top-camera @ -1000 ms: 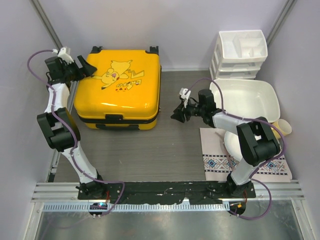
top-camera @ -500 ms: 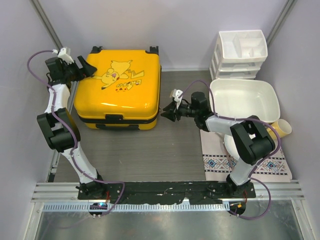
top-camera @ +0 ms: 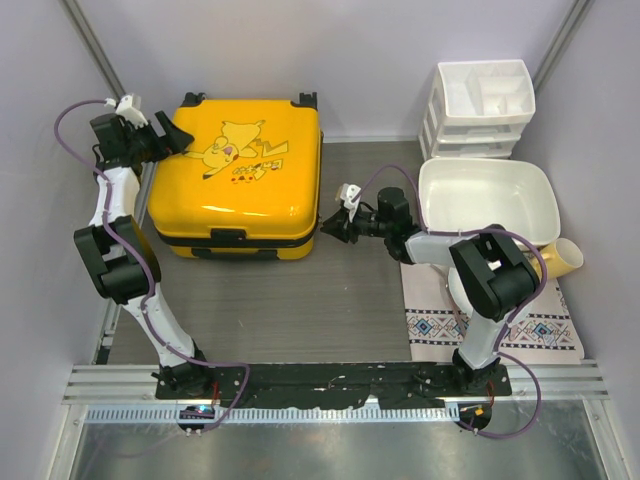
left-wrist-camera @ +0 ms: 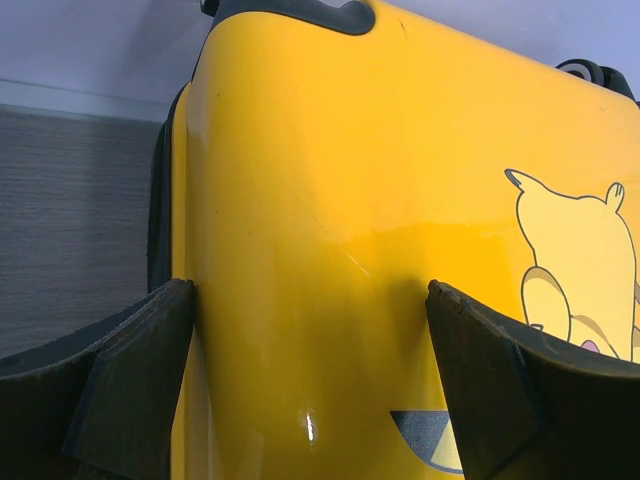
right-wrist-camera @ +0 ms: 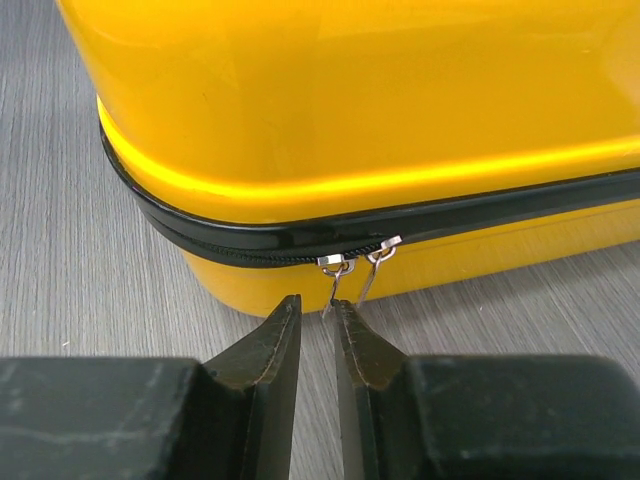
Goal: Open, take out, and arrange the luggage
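The grey table (top-camera: 300, 300) has a patterned mat (top-camera: 440, 325) close to me on the right. A white basin (top-camera: 490, 200) sits behind it, and white drawers (top-camera: 470, 130) stand by the pale wall (top-camera: 380, 60). The right gripper (right-wrist-camera: 315, 302) is almost pinched together, with its tips at two silver zipper pulls (right-wrist-camera: 350, 265) on the yellow luggage (top-camera: 235, 190) (one pull hangs into the thin gap; I cannot tell if it is squeezed). The luggage lies flat and zipped at the far left. The left gripper (top-camera: 175, 135) is spread wide over its far corner, holding nothing.
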Tool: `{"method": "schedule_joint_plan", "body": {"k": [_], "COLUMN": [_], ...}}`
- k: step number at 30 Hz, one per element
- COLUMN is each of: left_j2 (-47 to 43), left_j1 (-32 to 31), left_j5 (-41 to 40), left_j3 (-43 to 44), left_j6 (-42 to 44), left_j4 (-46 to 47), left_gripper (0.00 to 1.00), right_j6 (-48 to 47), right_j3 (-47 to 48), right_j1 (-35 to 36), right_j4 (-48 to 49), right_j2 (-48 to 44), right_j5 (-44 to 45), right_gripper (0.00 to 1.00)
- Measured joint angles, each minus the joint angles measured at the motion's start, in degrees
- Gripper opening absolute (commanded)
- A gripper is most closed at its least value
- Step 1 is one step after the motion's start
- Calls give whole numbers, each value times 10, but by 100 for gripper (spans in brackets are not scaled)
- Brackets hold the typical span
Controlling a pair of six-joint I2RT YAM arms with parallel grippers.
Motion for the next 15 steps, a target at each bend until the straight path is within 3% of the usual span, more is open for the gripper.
{"method": "schedule_joint_plan", "body": {"k": [10, 15], "left_j2": [2, 3], "left_j1": [0, 0], "left_j5": [1, 1], "left_j3": [5, 7], "left_j6": [1, 1], "left_j4": [-5, -9], "left_gripper": [91, 91], "right_j6": [5, 10], "right_j3": [0, -2], "right_j1": [9, 13], "right_j4": [20, 26], "right_j2": [0, 0], "right_j5": [-2, -2], "right_gripper": [16, 18]}}
